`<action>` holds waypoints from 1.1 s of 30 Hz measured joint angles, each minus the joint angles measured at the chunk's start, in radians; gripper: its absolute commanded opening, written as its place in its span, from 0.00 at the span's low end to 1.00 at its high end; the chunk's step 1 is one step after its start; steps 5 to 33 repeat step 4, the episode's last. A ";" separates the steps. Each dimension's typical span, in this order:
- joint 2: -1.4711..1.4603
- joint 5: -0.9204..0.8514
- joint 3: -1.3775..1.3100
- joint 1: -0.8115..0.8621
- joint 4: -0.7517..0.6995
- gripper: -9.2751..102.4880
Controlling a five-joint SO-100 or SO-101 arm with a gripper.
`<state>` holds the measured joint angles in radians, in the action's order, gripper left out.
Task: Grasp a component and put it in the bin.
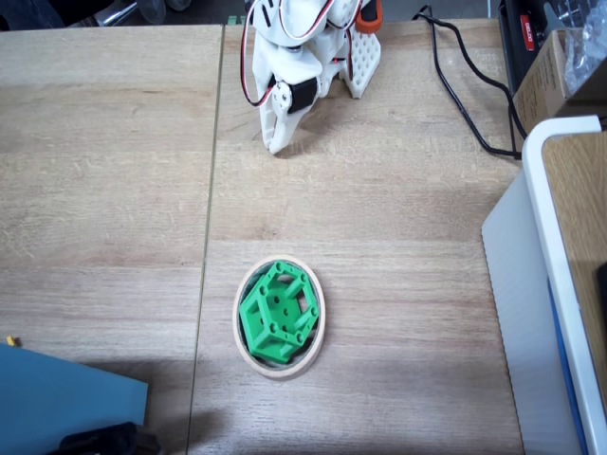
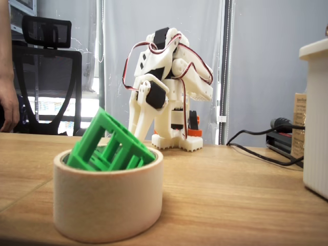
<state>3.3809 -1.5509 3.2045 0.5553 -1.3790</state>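
The green component [image 1: 278, 313] lies tilted inside the bin [image 1: 281, 373], a beige tape ring in the middle of the wooden table. In the low fixed view, one corner of the component [image 2: 110, 143] sticks up above the bin's wall [image 2: 107, 200]. My white arm is folded at the table's far edge. Its gripper [image 1: 277, 144] points down at the tabletop with its fingers together and nothing between them. The gripper [image 2: 139, 134] stands well behind the bin, apart from it.
A large white-edged box [image 1: 560, 284] [image 2: 315, 118] takes up the right side. A black cable [image 1: 465, 95] runs across the far right of the table. A blue sheet [image 1: 57, 398] lies at the near left corner. A person's hand [image 2: 7, 102] hangs at the left, beside a chair [image 2: 46, 77].
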 measured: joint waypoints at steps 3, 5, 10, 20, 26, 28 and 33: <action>0.000 0.000 0.000 0.000 0.000 0.08; 0.000 0.000 0.000 0.000 0.000 0.08; 0.000 0.000 0.000 0.000 0.000 0.08; 0.000 0.000 0.000 0.000 0.000 0.08; 0.000 0.000 0.000 0.000 0.000 0.08; 0.000 0.000 0.000 0.000 0.000 0.08; 0.000 0.000 0.000 0.000 0.000 0.08</action>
